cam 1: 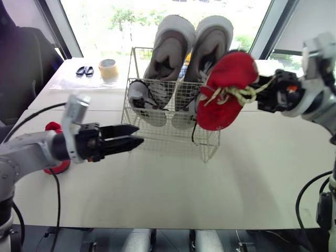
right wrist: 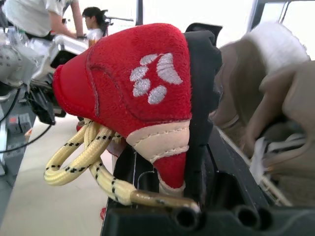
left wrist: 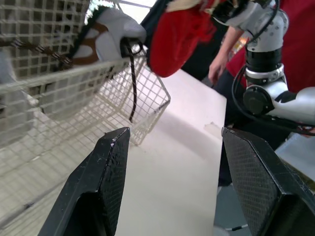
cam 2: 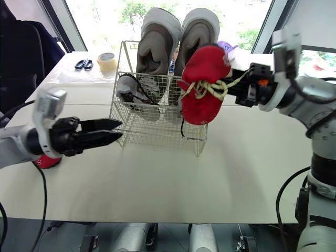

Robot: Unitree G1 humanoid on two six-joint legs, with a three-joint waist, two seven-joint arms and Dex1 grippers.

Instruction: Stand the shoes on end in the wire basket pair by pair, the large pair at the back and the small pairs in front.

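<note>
The white wire basket (cam 1: pixel 157 134) stands mid-table. A large beige pair (cam 1: pixel 169 50) stands on end at its back. A small white and brown shoe (cam 1: pixel 139 96) stands in its front left part. My right gripper (cam 1: pixel 261 94) is shut on a small red shoe (cam 1: pixel 227 89) with yellow laces, holding it in the air by the basket's front right corner, about rim height. The black finger (right wrist: pixel 204 73) presses its red upper (right wrist: pixel 133 78). Another red shoe (cam 1: pixel 56 167) lies on the table behind my left arm. My left gripper (cam 1: pixel 135 137) is open, left of the basket.
A tape roll (cam 1: pixel 108 70) and black scissors (cam 1: pixel 84 70) lie at the table's far left corner. A black lace (cam 1: pixel 193 137) hangs from the basket's front. People (right wrist: pixel 93 19) stand beyond the table. Bare tabletop (cam 1: pixel 173 189) lies in front of the basket.
</note>
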